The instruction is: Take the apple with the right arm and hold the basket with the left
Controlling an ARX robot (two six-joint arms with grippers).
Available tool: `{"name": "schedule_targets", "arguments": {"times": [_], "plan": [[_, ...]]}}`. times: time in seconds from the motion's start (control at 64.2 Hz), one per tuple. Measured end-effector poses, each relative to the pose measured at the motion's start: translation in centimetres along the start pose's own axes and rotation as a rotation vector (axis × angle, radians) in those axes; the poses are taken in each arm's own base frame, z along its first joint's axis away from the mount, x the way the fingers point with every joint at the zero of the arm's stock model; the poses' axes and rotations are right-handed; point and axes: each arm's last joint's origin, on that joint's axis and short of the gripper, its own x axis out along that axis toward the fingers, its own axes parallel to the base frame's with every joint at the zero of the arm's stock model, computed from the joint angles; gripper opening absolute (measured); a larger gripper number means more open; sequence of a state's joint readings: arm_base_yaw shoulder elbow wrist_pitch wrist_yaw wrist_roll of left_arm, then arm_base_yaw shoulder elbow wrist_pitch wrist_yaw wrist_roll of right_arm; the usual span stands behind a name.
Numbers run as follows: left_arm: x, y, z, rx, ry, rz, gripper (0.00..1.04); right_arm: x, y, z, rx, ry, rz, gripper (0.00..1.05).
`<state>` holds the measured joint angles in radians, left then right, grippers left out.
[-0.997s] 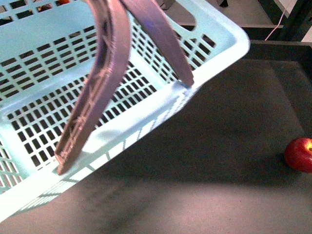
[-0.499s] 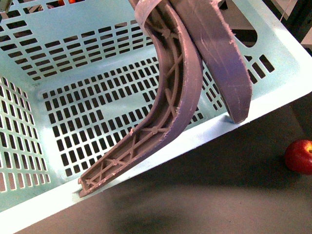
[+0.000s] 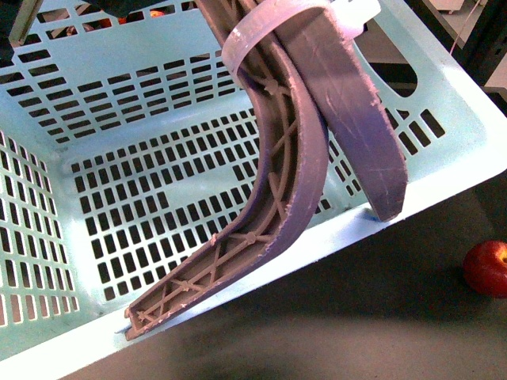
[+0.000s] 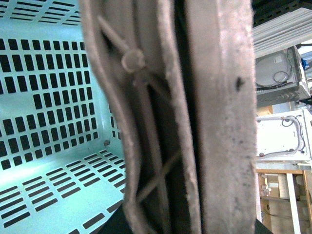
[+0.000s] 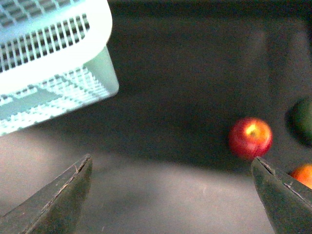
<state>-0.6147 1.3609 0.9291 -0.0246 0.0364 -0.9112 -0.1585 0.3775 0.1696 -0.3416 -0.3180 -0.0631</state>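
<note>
Right end effector (image 5: 170, 158) spread wide, apple (image 5: 250, 138) lying ahead, untouched

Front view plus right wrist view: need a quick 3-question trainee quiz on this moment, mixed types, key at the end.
1. True or false: the apple lies inside the basket.
2. Pick one. In the right wrist view, the right gripper is:
A. shut on the apple
B. open, with nothing between its fingers
C. shut on a basket handle
3. Fill the gap: the basket's two brown handles stand up over the opening, pressed ____.

Key
1. False: it sits outside the basket, on the dark surface.
2. B
3. together
</note>
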Motion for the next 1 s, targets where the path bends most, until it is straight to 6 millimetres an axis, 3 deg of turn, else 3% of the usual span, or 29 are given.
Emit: {"name": "schedule_targets", "arguments": {"times": [0.156,0.265,0.499,0.67,0.826,0.997], "plan": [[0.0,0.0,0.0,0.001,-0.007,0.005,0.15,1.4,-1.3,1.4,-0.023,-0.006,-0.054,0.96],[0.0,0.0,0.0,0.002,-0.006,0.005,0.15,3.5,-2.5,2.8,-0.057,-0.002,-0.107,0.96],[0.0,0.0,0.0,0.002,-0.006,0.004,0.15,11.2,-5.8,4.8,-0.067,0.100,-0.159,0.96],[0.0,0.0,0.0,0.002,-0.004,0.002,0.15,17.6,-8.8,3.0,-0.113,0.266,-0.260,0.96],[0.0,0.0,0.0,0.002,-0.006,0.004,0.15,20.8,-11.0,0.6,-0.093,0.387,-0.278,0.96],[0.0,0.0,0.0,0.002,-0.006,0.004,0.15,22.5,-12.4,-0.9,-0.088,0.442,-0.288,0.96]]}}
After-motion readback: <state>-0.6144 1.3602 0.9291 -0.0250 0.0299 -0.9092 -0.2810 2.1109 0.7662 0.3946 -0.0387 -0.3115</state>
